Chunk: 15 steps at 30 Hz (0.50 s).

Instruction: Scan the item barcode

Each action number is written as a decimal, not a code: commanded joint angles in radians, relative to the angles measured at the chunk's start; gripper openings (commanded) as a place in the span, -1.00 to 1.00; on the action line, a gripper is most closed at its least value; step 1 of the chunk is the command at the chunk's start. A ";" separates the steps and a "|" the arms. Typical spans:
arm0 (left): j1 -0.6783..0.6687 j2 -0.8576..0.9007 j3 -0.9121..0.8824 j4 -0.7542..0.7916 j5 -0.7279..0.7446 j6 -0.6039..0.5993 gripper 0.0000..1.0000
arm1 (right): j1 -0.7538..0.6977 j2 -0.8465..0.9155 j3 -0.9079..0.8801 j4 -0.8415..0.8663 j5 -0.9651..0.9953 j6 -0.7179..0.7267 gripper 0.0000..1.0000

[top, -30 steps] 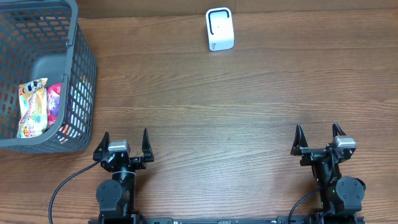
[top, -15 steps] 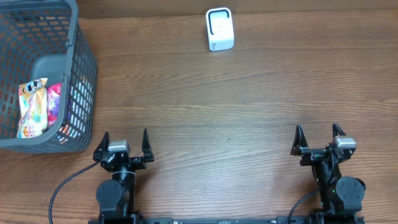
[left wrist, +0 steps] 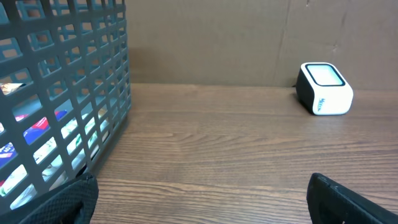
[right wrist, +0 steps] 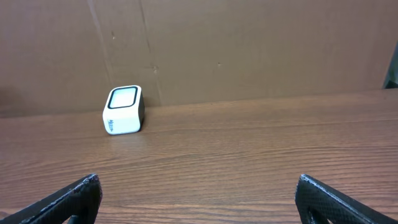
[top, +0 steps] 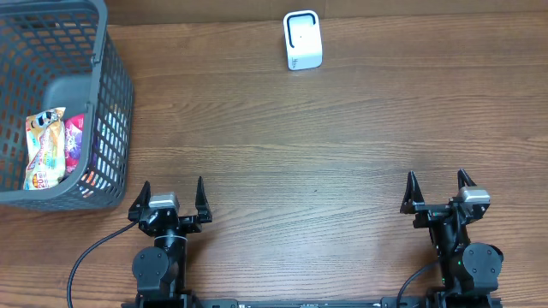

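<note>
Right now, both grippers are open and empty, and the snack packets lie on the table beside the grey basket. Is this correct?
Not quite. The snack packets lie inside the grey basket, not beside it on the table, as the overhead view shows. The left gripper and right gripper are indeed open and empty.

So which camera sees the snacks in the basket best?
The overhead one: it looks straight down into the basket at the snack packets. The left wrist view catches only coloured bits through the mesh; the right wrist view shows none.

Left pincer (top: 173, 185) wide open, empty, pointing forward; right pincer (top: 437, 177) same.
</note>
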 commanded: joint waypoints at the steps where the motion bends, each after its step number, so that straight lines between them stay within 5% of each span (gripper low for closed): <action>1: 0.005 -0.011 -0.004 0.024 0.028 -0.010 0.99 | -0.002 -0.010 -0.010 0.006 0.005 -0.004 1.00; 8: 0.005 -0.011 -0.003 0.036 0.646 -0.661 1.00 | -0.002 -0.010 -0.010 0.006 0.005 -0.004 1.00; 11: 0.005 -0.011 -0.003 0.082 0.734 -0.692 1.00 | -0.002 -0.010 -0.010 0.006 0.006 -0.004 1.00; 15: 0.005 -0.011 0.015 0.340 0.853 -0.645 1.00 | -0.002 -0.010 -0.010 0.006 0.005 -0.004 1.00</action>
